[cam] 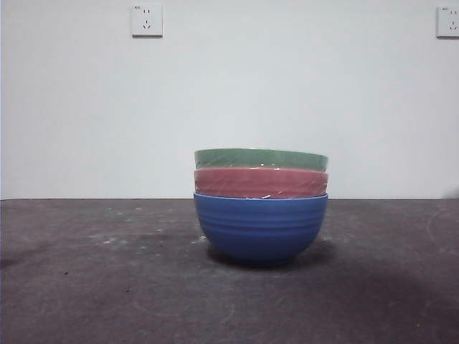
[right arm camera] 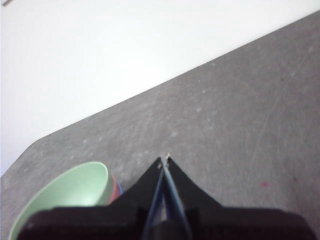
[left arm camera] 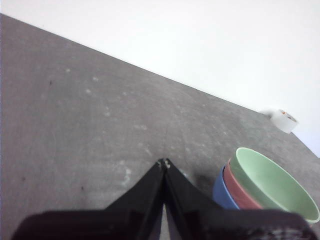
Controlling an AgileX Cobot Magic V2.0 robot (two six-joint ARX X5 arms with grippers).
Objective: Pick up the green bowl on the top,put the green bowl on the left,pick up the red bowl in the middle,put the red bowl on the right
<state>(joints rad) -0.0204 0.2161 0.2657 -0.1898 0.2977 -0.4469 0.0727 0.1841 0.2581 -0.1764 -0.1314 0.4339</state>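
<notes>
Three bowls stand nested at the table's middle in the front view. The green bowl [cam: 261,158] is on top, the red bowl [cam: 261,183] sits under it, and a blue bowl [cam: 260,228] is at the bottom. The stack also shows in the left wrist view: green bowl [left arm camera: 272,182], red bowl [left arm camera: 240,190]. The right wrist view shows the green bowl [right arm camera: 65,197] and a sliver of the red bowl [right arm camera: 113,191]. My left gripper [left arm camera: 163,162] is shut and empty, above the table beside the stack. My right gripper [right arm camera: 164,160] is shut and empty, on the stack's other side. Neither arm shows in the front view.
The table [cam: 107,287] is dark grey and scuffed, with a white wall behind it. Two wall sockets [cam: 146,20] sit high on the wall. A roll of white tape [left arm camera: 283,120] lies near the table's far edge in the left wrist view.
</notes>
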